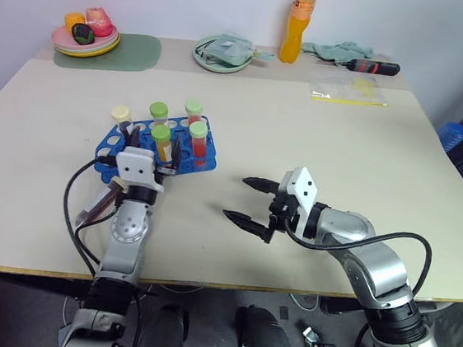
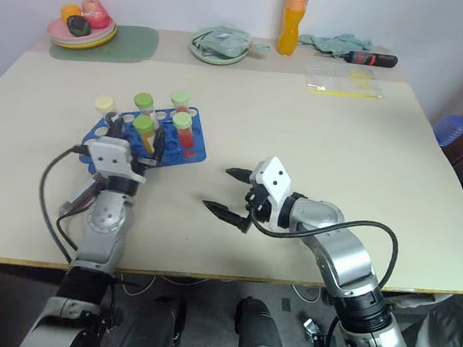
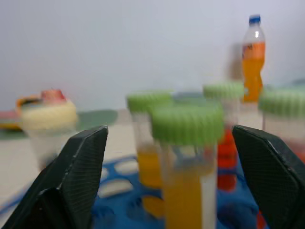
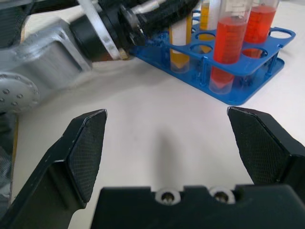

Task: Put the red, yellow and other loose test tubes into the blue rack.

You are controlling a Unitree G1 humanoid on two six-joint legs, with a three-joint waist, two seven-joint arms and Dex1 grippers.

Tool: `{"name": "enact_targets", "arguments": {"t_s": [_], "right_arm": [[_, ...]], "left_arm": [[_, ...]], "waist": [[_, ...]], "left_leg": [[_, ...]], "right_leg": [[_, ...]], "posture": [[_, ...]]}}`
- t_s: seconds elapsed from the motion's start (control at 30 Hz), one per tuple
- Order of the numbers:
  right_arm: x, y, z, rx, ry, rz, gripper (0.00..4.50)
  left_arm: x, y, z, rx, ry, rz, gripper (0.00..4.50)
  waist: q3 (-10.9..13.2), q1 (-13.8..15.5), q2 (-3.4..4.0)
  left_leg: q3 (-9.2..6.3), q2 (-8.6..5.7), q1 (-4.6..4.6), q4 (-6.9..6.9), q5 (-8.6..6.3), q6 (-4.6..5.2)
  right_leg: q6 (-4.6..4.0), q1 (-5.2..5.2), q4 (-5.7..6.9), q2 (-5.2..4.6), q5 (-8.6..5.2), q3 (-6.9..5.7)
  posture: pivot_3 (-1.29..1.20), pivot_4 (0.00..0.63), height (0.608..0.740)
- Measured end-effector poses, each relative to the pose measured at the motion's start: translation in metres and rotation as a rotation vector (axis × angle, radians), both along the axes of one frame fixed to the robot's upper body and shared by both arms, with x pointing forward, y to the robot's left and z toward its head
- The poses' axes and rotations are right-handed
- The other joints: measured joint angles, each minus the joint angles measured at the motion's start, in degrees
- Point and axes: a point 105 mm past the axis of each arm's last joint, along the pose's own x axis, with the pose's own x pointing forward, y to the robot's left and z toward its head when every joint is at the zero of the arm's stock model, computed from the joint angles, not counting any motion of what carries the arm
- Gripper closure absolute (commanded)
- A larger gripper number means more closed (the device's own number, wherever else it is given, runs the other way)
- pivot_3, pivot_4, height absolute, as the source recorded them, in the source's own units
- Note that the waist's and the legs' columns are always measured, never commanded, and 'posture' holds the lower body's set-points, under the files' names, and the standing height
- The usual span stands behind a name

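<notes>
Five capped tubes stand upright in the rack point(image 1: 158, 145) on the surface point(image 1: 317, 149): four green-capped, holding yellow or red liquid, and one cream-capped point(image 1: 121, 115). The left hand point(image 1: 153, 143), fingers spread and gripping nothing, flanks the nearest yellow tube point(image 1: 162, 143). The right hand point(image 1: 251, 201) hovers wide open, empty, apart from the rack.

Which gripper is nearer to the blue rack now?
The left gripper: its open fingers flank a yellow tube standing in the blue rack. The right gripper hangs open apart over the table.
</notes>
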Motion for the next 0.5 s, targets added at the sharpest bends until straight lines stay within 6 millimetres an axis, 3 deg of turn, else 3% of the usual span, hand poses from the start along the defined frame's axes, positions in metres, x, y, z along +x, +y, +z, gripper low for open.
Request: {"name": "enact_targets", "arguments": {"t_s": [0.13, 0.23, 0.33, 0.43, 0.5], "right_arm": [[0.0, 0.001, 0.0, 0.001, -0.001, 0.006, 0.0], [-0.001, 0.003, 0.001, 0.008, -0.003, 0.018, 0.0], [-0.002, 0.005, 0.0, 0.007, 0.0, 0.033, 0.0], [-0.001, 0.005, 0.0, 0.004, 0.002, 0.039, 0.0], [-0.002, 0.005, -0.001, 0.002, 0.005, 0.047, 0.0]], "left_arm": [[-0.023, 0.02, 0.061, 0.024, -0.13, 0.029, 0.23], [-0.036, 0.027, 0.094, 0.02, -0.154, 0.015, 0.11], [-0.035, 0.039, 0.08, 0.055, 0.061, 0.004, 0.11], [-0.039, 0.071, 0.046, 0.068, 0.426, 0.046, 0.11], [-0.048, 0.091, 0.035, 0.076, 0.615, 0.087, 0.11]], "waist": [[0.0, 0.1, -0.01], [0.0, 0.1, -0.01], [0.0, -0.3, 0.0], [0.0, -1.2, -0.04], [0.0, -1.4, -0.05]], "left_leg": [[-0.01, 0.0, -0.01, 0.03, 0.0, 0.0], [-0.01, -0.01, 0.0, 0.03, 0.0, 0.0], [-0.01, 0.01, 0.05, 0.0, 0.0, 0.01], [-0.1, 0.05, 0.03, 0.01, 0.0, 0.01], [-0.11, 0.05, 0.03, 0.01, 0.0, 0.01]], "right_leg": [[0.0, 0.0, 0.02, -0.01, 0.0, -0.01], [0.01, 0.02, 0.01, -0.01, 0.0, -0.02], [0.0, 0.02, 0.04, 0.01, -0.01, -0.01], [-0.02, 0.01, 0.1, 0.06, -0.02, -0.08], [-0.02, 0.01, 0.08, 0.07, -0.03, -0.1]], "posture": [[0.0, 0.15, 0.74], [0.0, 0.15, 0.74], [0.0, 0.15, 0.74], [0.0, 0.15, 0.74], [0.0, 0.15, 0.74]]}}
